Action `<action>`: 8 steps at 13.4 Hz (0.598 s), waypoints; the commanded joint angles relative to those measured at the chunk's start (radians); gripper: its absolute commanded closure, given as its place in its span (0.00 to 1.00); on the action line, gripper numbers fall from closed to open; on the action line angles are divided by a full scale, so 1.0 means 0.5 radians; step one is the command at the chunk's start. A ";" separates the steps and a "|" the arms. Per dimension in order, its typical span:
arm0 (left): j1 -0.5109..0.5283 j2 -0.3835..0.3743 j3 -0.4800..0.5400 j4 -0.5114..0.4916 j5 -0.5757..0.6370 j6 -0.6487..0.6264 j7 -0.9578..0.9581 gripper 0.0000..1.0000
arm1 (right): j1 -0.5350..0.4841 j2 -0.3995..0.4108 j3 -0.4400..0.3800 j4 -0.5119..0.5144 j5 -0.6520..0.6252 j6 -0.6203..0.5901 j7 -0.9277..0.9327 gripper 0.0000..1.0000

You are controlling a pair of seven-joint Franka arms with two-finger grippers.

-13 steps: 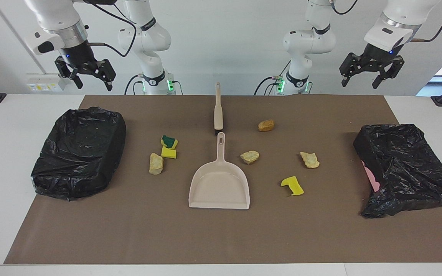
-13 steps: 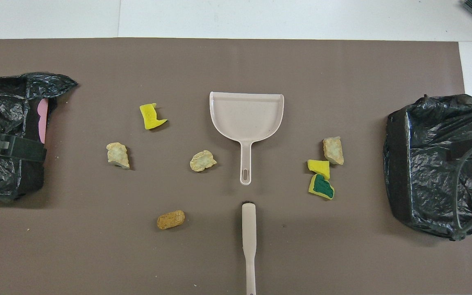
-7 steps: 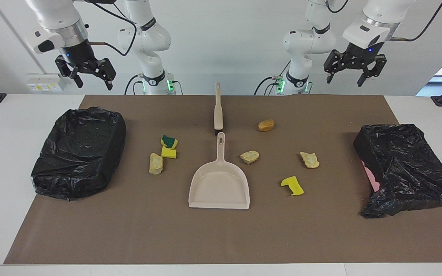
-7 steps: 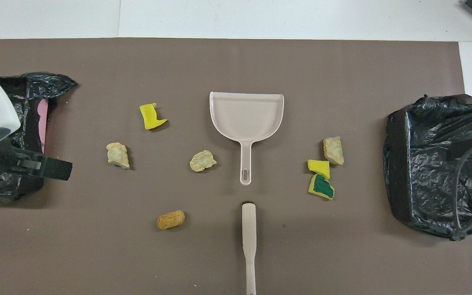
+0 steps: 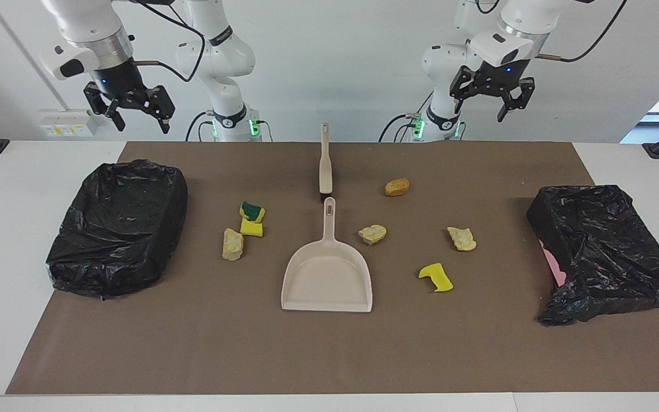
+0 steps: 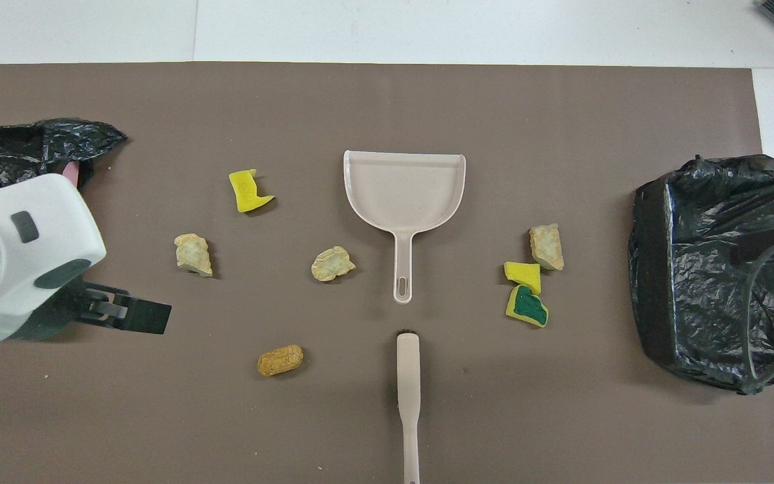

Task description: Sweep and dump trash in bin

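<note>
Seven scraps of trash lie on the brown mat (image 5: 192, 343): a green-topped sponge (image 5: 253, 211), a yellow sponge (image 5: 251, 228), a tan lump (image 5: 232, 244), a tan lump (image 5: 372, 233), a brown lump (image 5: 397, 187), a tan lump (image 5: 461, 238) and a yellow sponge (image 5: 436, 277). The beige dustpan (image 5: 327, 274) lies mid-mat, with the beige brush (image 5: 325, 166) nearer the robots, in line with its handle. My left gripper (image 5: 489, 103) is open and empty, raised high. One of its fingers (image 6: 142, 317) shows in the overhead view. My right gripper (image 5: 141, 123) is open, empty and raised.
A bin lined with a black bag (image 5: 118, 226) stands at the right arm's end of the mat. Another black-bagged bin (image 5: 604, 252) stands at the left arm's end, with pink showing at its side.
My left gripper has swung from above the bin at its end of the table toward the middle. The right gripper has barely moved. Nothing on the mat has moved.
</note>
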 commanded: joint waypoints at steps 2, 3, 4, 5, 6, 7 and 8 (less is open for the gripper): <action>-0.253 -0.097 0.023 -0.305 -0.046 0.281 -0.311 0.00 | -0.016 -0.036 0.005 -0.047 0.005 0.043 -0.060 0.00; -0.342 -0.097 0.026 -0.360 -0.046 0.336 -0.382 0.00 | -0.015 -0.039 0.005 -0.047 0.008 0.043 -0.060 0.00; -0.407 -0.097 0.026 -0.418 -0.046 0.398 -0.459 0.00 | -0.015 -0.039 0.005 -0.047 0.011 0.030 -0.060 0.00; -0.489 -0.097 0.026 -0.495 -0.046 0.480 -0.538 0.00 | -0.015 -0.039 0.005 -0.047 0.011 0.030 -0.060 0.00; -0.599 -0.097 0.026 -0.590 -0.046 0.581 -0.642 0.00 | -0.015 -0.039 0.005 -0.047 0.014 0.036 -0.063 0.00; -0.661 -0.103 0.026 -0.673 -0.046 0.677 -0.729 0.00 | -0.015 -0.039 0.005 -0.047 0.011 0.033 -0.063 0.00; -0.716 -0.127 0.026 -0.737 -0.046 0.735 -0.787 0.00 | -0.015 -0.039 0.005 -0.047 0.014 0.030 -0.063 0.00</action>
